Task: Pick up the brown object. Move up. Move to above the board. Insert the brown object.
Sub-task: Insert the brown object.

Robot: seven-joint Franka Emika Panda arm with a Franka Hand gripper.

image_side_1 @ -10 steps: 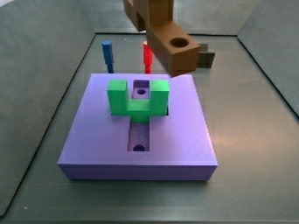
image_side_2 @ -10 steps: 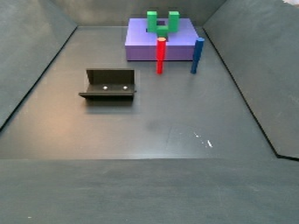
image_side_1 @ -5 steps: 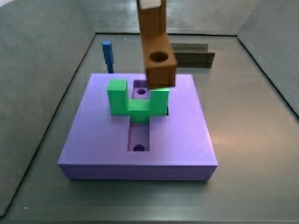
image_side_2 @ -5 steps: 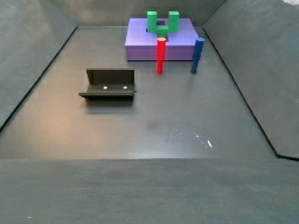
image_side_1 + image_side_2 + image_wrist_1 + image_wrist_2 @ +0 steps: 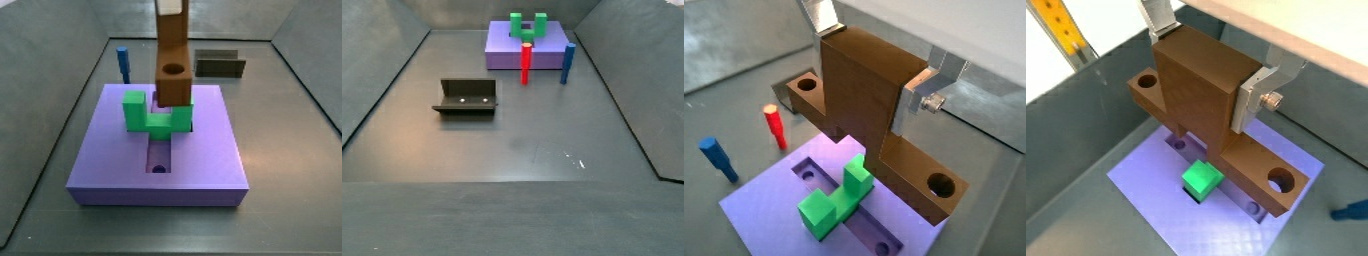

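Clamping the brown object [image 5: 871,110], the gripper [image 5: 885,55] jaws hold it upright above the board [image 5: 201,150], its lower end well above the green block [image 5: 144,115]; no writing readable

End effector [image 5: 885,65]: flat silver finger plates [image 5: 947,70], one round screw head.

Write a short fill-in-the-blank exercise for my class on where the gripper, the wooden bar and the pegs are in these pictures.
1. The gripper holds the brown object between its silver ____.
2. In a side view the brown object hangs upright above the lavender ____.
3. The U-shaped block on the board is coloured ____.
4. Beside the board stand a blue peg and a ____ peg.

Missing words: fingers; board; green; red
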